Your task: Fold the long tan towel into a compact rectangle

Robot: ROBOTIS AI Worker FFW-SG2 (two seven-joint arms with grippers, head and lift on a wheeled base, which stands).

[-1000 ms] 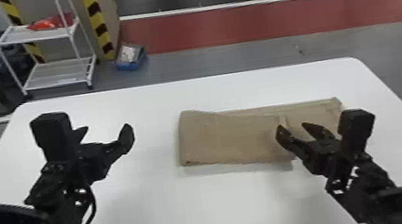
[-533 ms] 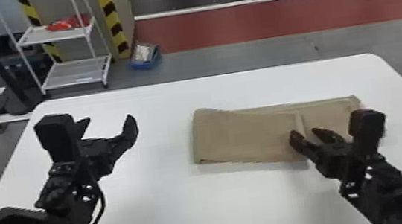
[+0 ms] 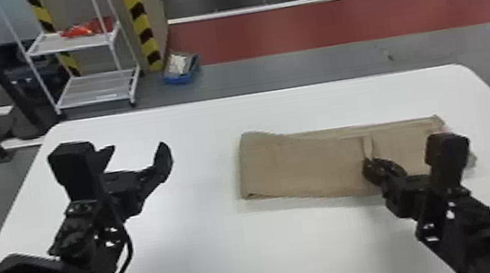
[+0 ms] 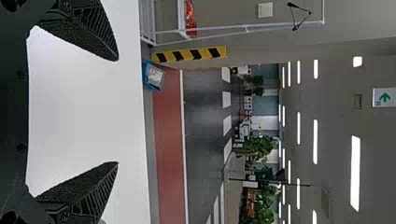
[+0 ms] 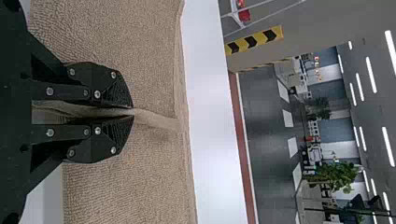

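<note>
1. From the head view, I can see the tan towel (image 3: 303,164) lying on the white table (image 3: 238,258), toward its right side. One length is already doubled over: the bend is at the towel's left end, and the top flap (image 3: 344,163) stops partway along, leaving the right-hand stretch uncovered. So I'd call it partly folded, with the strip looking long rather than compact. How many layers lie beneath, I can't tell from here.

2. In that same view the right gripper (image 3: 374,164) is at the flap's loose edge, while the left gripper (image 3: 136,150) waits over the table's left side, well apart from the cloth.

3. The left wrist view has that gripper's fingers (image 4: 91,35) spread wide with nothing between them.

4. In the right wrist view the fingers (image 5: 105,86) are closed on a pinch of towel, a ridge running out from their tips. My guess is that what's left is to settle this flap, bring the uncovered end over and square the edges.
</note>
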